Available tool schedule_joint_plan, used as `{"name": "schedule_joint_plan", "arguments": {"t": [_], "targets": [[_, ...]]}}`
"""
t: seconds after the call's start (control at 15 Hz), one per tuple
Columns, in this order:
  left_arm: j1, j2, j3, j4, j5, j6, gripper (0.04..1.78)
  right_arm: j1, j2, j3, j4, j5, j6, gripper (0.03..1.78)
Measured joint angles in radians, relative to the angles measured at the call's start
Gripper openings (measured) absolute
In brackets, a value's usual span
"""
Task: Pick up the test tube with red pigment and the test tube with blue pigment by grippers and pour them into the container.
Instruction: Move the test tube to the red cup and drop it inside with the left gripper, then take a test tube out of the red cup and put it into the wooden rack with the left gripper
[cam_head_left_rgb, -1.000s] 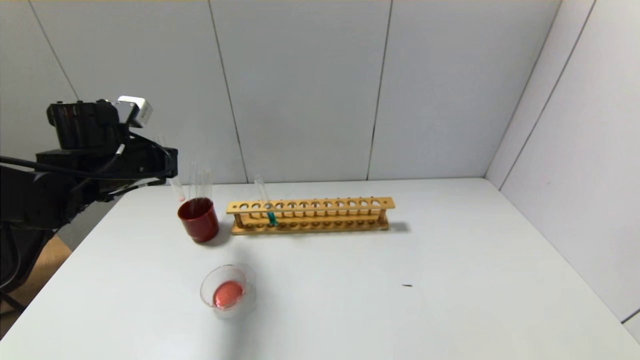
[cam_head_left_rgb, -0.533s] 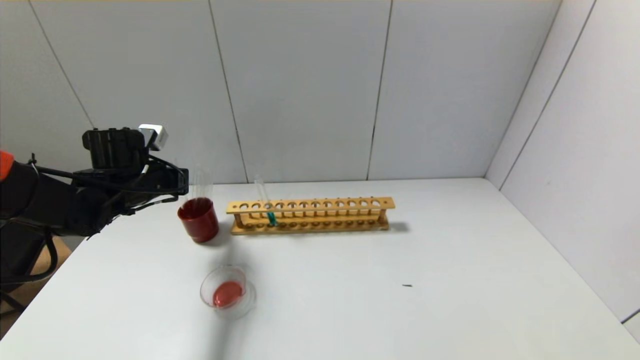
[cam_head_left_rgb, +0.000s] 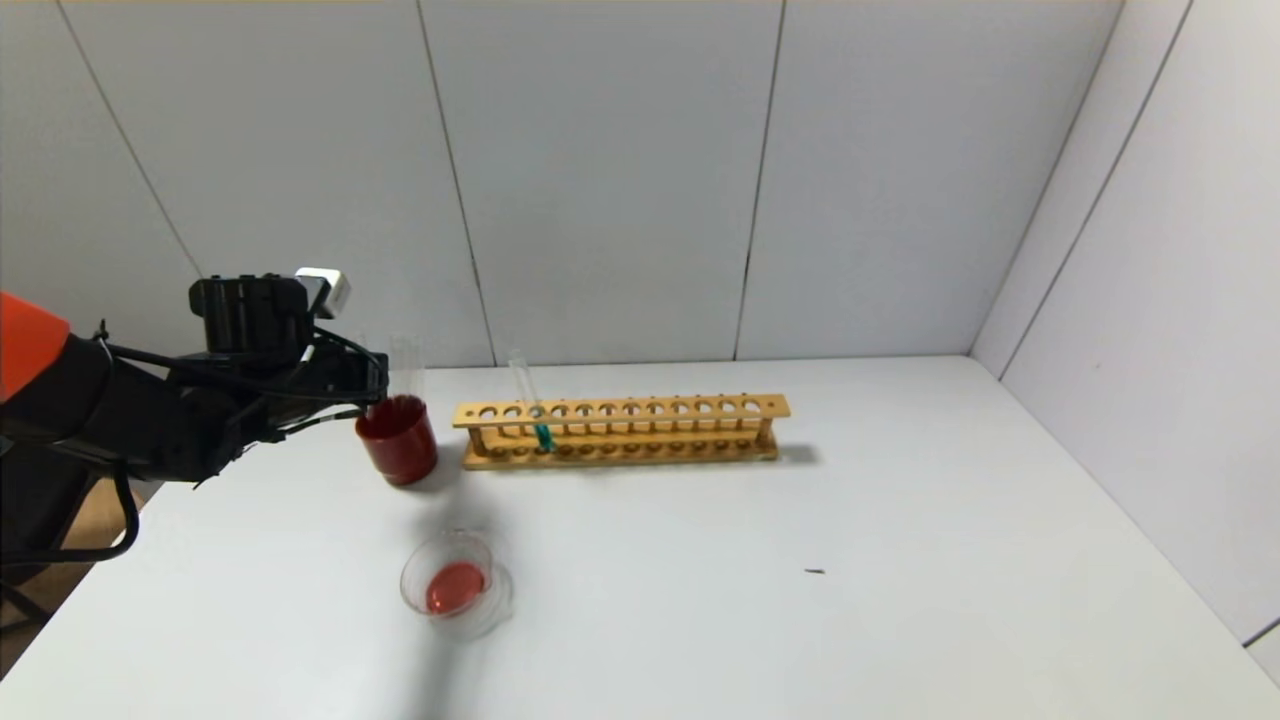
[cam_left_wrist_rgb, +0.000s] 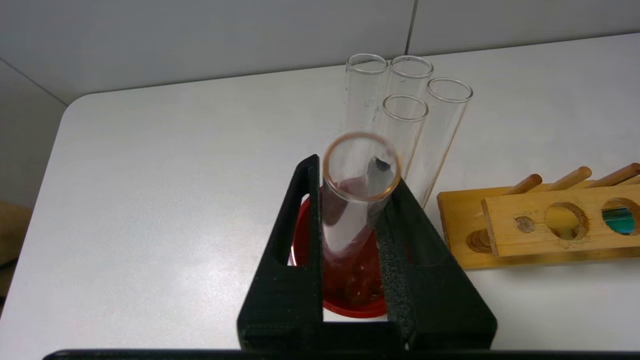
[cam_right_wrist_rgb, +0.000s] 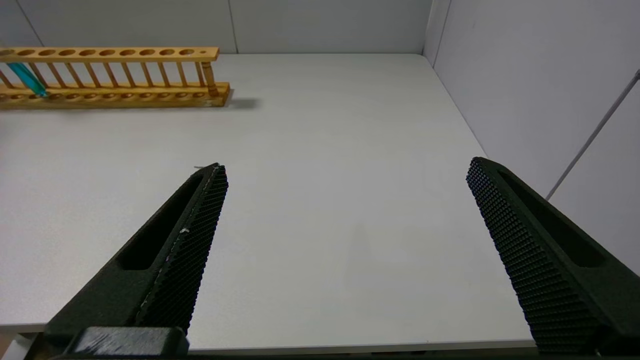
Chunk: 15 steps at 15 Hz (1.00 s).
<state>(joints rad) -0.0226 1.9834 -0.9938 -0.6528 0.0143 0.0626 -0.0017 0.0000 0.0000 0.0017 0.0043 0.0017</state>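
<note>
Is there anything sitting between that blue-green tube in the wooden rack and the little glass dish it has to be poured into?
Nothing visible does. The test tube with blue pigment stands in the rack; bare table lies between it and the container. The red cup sits off to the side.

The left arm (cam_head_left_rgb: 120, 420) is showing a black body with an orange shell, looping black cables and a grey-white block on top; both grippers' fingers (cam_right_wrist_rgb: 185, 250) are wearing black, dimpled pads.
</note>
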Motion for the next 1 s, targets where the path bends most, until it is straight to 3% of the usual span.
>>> {"name": "schedule_joint_plan", "arguments": {"t": [0.2,0.4,0.6,0.8,1.0], "targets": [[-0.02,0.01,0.0,-0.012,0.003,0.0,0.7,0.0,0.0,0.0,0.0,0.0,0.0,1.75],[-0.03,0.012,0.003,-0.015,0.006,0.0,1.22,0.0,0.0,0.0,0.0,0.0,0.0,1.75],[-0.035,0.008,0.004,-0.015,0.008,0.003,1.59,0.0,0.0,0.0,0.0,0.0,0.0,1.75],[-0.037,-0.019,0.004,-0.01,0.008,0.005,1.75,0.0,0.0,0.0,0.0,0.0,0.0,1.75],[-0.053,-0.078,0.005,0.002,0.009,0.005,1.75,0.0,0.0,0.0,0.0,0.0,0.0,1.75]]}}
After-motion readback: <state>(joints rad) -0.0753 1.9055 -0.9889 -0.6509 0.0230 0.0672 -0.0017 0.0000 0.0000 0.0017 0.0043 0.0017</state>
